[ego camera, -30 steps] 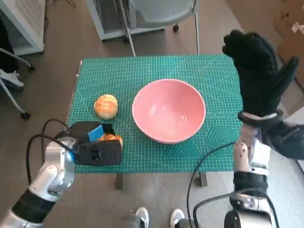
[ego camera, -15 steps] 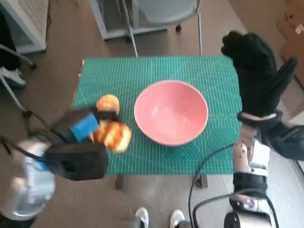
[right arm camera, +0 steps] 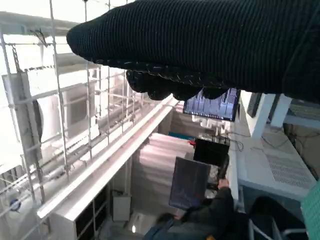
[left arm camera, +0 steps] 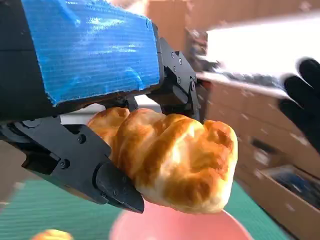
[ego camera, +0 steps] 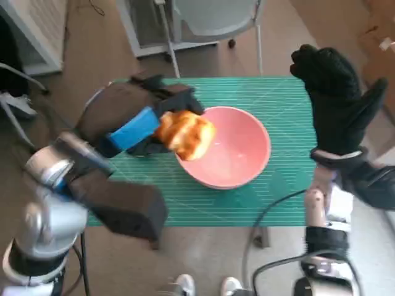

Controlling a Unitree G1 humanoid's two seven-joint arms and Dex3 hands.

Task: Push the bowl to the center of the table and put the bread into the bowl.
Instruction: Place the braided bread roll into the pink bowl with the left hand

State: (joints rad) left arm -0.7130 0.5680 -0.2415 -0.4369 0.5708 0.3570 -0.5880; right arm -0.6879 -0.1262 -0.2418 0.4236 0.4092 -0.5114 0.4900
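The left hand (ego camera: pixel 139 120), black with blue tape over its back, is raised above the desk (ego camera: pixel 278 191) and holds a golden piece of bread (ego camera: pixel 185 134) between its fingers (left arm camera: pixel 107 182). In the left wrist view the bread (left arm camera: pixel 172 160) fills the grip, clamped from both sides, its browned crust bulging out beyond the fingertips. From the head view the bread hangs just beyond that hand, over the far-left rim of the pink bowl (ego camera: pixel 234 154); the bowl sits on the green mat about midway across the desk, on the side of the left hand toward the right one. In the left wrist view a second, blurred bread roll (left arm camera: pixel 47 234) lies on the mat below the hand, and the pink rim of the bowl (left arm camera: pixel 180 227) shows under the held bread.

Farther right, the right hand (ego camera: pixel 336 98) in its black knitted glove is lifted well above the desk's right edge, upright, fingers curled together, only the thumb apart, and holding nothing. It stands well apart from the bowl. The right wrist view shows only the glove (right arm camera: pixel 210 45) as a dark band, with a person (right arm camera: pixel 200 217) seated near a screen (right arm camera: pixel 190 182) in the background.
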